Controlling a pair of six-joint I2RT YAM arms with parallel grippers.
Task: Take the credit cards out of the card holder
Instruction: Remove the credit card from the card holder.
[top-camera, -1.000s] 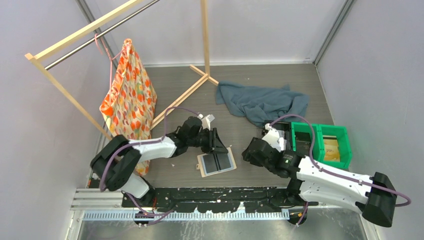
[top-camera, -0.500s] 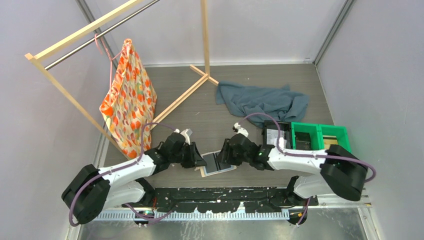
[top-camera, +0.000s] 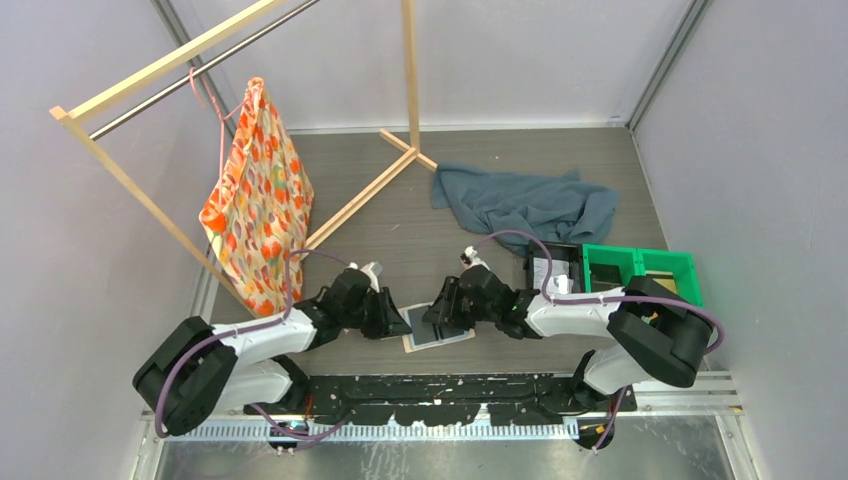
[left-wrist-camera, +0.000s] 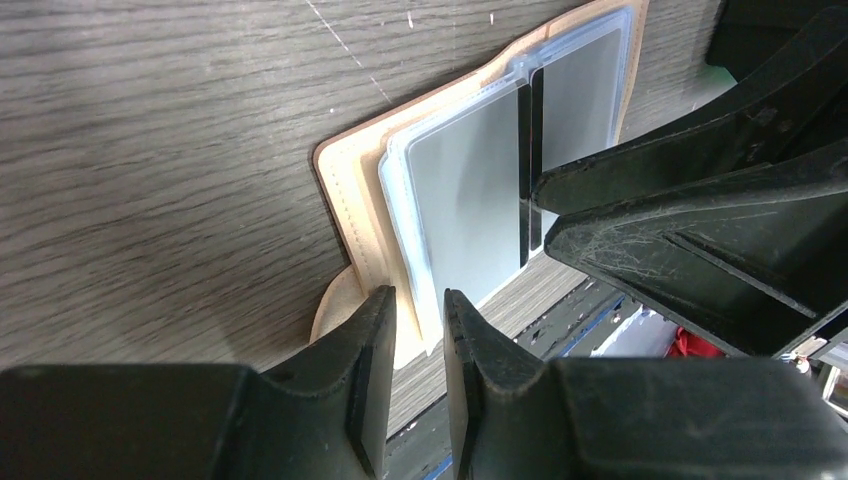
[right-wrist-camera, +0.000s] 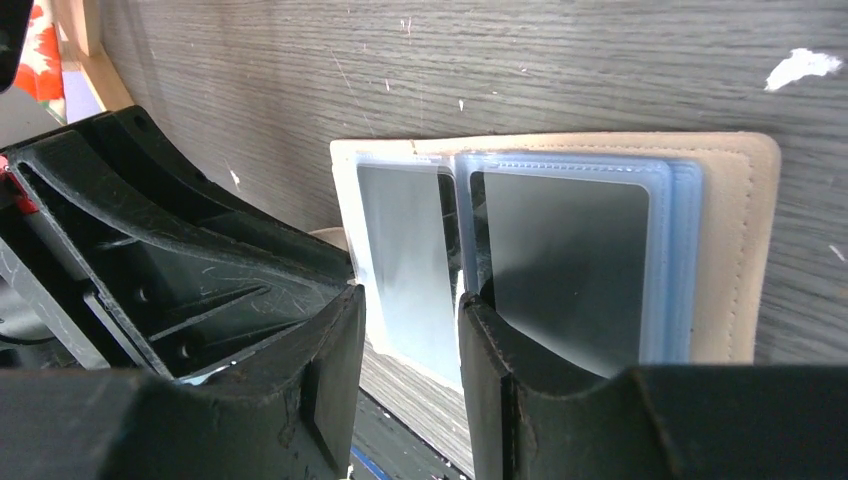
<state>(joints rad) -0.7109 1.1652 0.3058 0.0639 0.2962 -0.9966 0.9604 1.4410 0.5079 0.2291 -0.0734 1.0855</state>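
Note:
The tan card holder (top-camera: 437, 330) lies open and flat near the table's front edge. Two dark grey credit cards (right-wrist-camera: 570, 250) sit in its pale blue-grey pockets, and they show in the left wrist view too (left-wrist-camera: 470, 190). My left gripper (top-camera: 398, 325) is low at the holder's left edge. Its jaws are nearly together, with a narrow gap over the tan border and a pocket corner (left-wrist-camera: 420, 305). My right gripper (top-camera: 438, 322) is open over the holder's middle (right-wrist-camera: 410, 310). One pocket with its card shows between the jaws, and one finger (right-wrist-camera: 500, 350) rests by the fold.
A green bin (top-camera: 640, 272) and a black tray (top-camera: 552, 268) stand at the right. A blue-grey cloth (top-camera: 525, 205) lies behind them. A wooden rack (top-camera: 400, 150) with an orange patterned bag (top-camera: 258, 200) stands at the left. The black base rail (top-camera: 430, 390) runs just in front of the holder.
My right arm swung left from near the bin down onto the holder. My left arm dropped lower and closed in on the holder's left edge. The holder has not moved.

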